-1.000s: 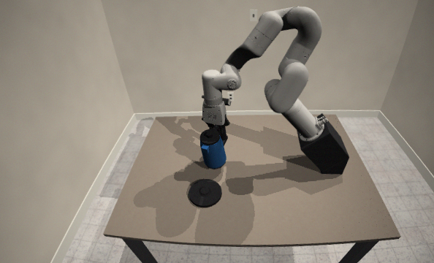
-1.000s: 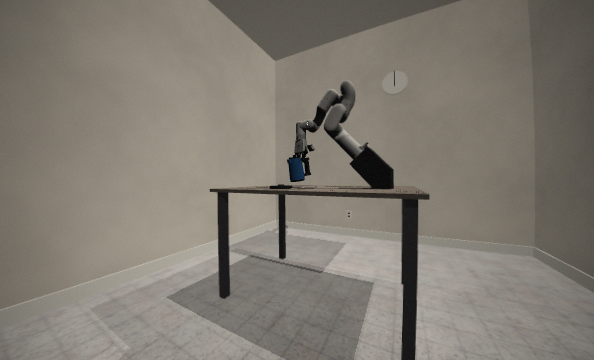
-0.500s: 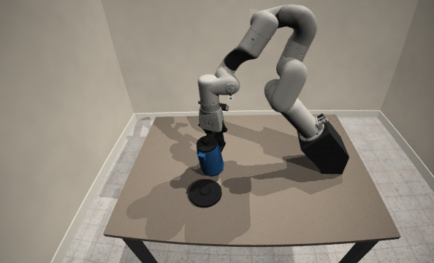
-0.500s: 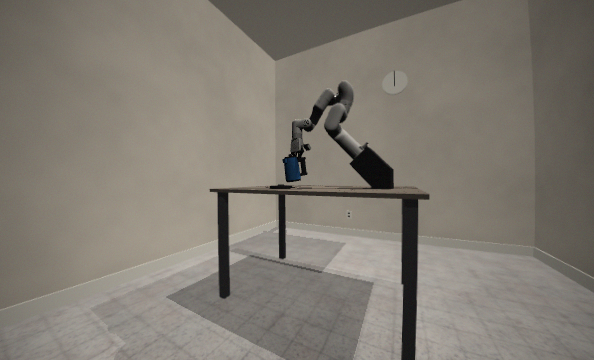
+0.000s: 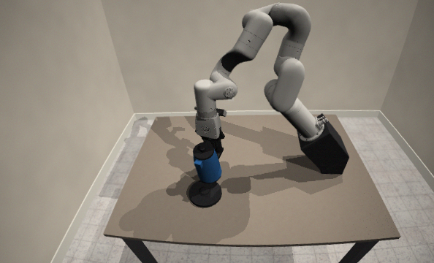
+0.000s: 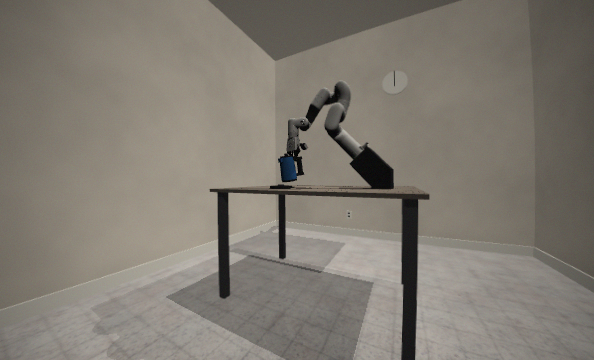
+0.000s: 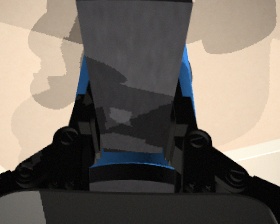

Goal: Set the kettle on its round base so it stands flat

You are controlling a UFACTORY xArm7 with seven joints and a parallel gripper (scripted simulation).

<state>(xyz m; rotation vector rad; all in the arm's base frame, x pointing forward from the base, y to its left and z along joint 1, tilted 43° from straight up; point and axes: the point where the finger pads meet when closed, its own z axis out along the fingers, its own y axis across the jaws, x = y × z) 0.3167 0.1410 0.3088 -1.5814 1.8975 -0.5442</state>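
Observation:
The blue kettle (image 5: 210, 169) (image 6: 288, 169) (image 7: 133, 159) with its black lid (image 5: 203, 150) hangs in the air, its underside a little above the base in the exterior view. It looks slightly tilted there. The black round base (image 5: 196, 200) (image 6: 275, 187) lies flat on the table, stud (image 5: 204, 191) up. The kettle's bottom is over the base's rear part in the top view, seemingly offset towards the robot's side; the exact offset cannot be told. My gripper (image 7: 134, 92) is shut on the dark upright handle bar (image 7: 136, 75), a finger on each side. The ring under the kettle is hidden.
The table (image 5: 294, 215) (image 6: 352, 191) carries the arm's black mount (image 5: 324, 153) (image 6: 377, 167) at its right. Shadows of arm and kettle fall across the table around the base. The table's front edge lies beyond the base in the top view.

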